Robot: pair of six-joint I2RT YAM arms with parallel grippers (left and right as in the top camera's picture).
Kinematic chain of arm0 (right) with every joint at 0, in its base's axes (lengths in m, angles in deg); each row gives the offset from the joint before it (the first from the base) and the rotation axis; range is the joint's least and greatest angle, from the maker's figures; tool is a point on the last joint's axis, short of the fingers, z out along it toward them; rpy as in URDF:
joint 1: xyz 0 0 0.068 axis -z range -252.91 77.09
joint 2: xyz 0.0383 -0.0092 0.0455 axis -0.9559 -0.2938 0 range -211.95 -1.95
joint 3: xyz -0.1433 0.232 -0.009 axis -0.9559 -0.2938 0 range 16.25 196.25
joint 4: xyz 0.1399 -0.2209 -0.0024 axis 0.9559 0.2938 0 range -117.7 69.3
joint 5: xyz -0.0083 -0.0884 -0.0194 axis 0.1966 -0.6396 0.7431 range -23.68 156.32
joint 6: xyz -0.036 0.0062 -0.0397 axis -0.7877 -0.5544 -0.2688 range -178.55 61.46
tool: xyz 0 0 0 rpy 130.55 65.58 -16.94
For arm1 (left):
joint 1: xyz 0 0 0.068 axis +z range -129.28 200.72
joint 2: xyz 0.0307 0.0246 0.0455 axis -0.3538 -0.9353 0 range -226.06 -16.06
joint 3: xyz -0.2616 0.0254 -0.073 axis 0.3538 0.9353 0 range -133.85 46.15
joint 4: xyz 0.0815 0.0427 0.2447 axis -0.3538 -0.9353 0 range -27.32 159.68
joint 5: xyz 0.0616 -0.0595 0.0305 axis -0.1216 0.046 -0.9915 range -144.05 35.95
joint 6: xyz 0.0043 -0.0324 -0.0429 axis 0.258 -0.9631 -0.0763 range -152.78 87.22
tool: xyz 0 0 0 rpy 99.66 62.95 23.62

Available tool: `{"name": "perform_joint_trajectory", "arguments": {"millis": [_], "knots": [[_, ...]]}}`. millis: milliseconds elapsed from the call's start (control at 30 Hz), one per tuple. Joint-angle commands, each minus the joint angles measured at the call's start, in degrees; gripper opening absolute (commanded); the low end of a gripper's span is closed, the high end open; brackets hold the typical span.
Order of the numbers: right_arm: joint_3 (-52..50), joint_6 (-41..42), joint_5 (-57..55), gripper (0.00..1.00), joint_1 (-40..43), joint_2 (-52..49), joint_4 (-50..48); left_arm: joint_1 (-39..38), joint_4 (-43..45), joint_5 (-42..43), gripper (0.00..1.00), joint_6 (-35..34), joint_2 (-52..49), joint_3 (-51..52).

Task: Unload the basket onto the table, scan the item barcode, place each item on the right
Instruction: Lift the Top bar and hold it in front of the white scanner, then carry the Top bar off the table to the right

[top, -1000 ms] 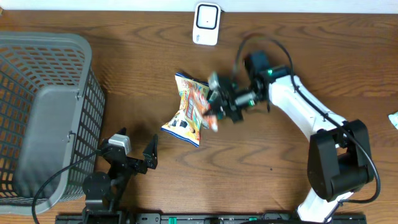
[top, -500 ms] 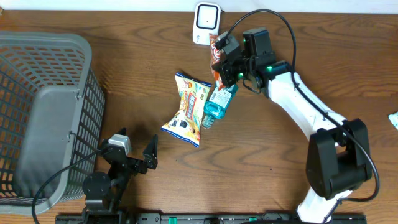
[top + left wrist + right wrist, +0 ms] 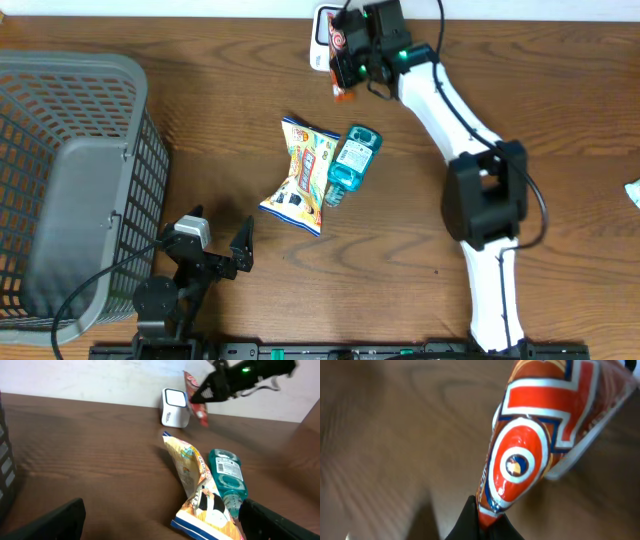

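**1 red packet point(image 3: 343, 45) pinched at the scanner point(image 3: 321, 35), left fingers point(image 3: 243, 244) wide apart**

Both right fingers point(image 3: 470, 521) are closed tight on the red packet near its middle, with the rest of it running away from them. It is held off the tabletop point(image 3: 420, 240) at the far edge, just beside the white scanner. From overhead it covers the scanner's right part; whether the 2 touch cannot be told.

Its long axis runs roughly from the far edge toward the near edge in the overhead view. In the left wrist view it hangs tilted, upper end near the wall and lower end out past the scanner's side. A round red-and-white logo faces the right wrist camera.

The left fingers are spread fully, gripping nothing, raised off the tabletop at the near edge beside the grey basket point(image 3: 60, 62) and well apart from the packet.

Between the 2 arms lie a yellow snack bag point(image 3: 303, 175) and a teal bottle point(image 3: 350, 165), touching side by side.

The packet's barcode cannot be made out in any view, and the right wrist picture is blurred at its edges.
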Motion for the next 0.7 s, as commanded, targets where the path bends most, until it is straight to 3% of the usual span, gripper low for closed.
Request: {"name": "perform_joint_trajectory", "arguments": {"millis": [0, 133, 400, 667], "knots": [[9.46, 6.40, -0.17, 0.01, 0.39, -5.97, 0.81, 0.20, -1.29, 0.11, 0.98, -0.33, 0.15, 1.07], [15.91, 9.11, -0.13, 0.01, 0.28, -10.95, 1.16, 0.20, -1.29, 0.11, 0.98, -0.33, 0.15, 1.07], [18.38, 10.29, -4.07, 0.01, -0.09, -11.78, 3.54, 0.20, -1.29, 0.11, 0.98, -0.33, 0.15, 1.07], [31.32, 6.73, -4.70, 0.01, 4.17, -10.08, 24.83, 0.20, -1.29, 0.11, 0.98, -0.33, 0.15, 1.07]]}}
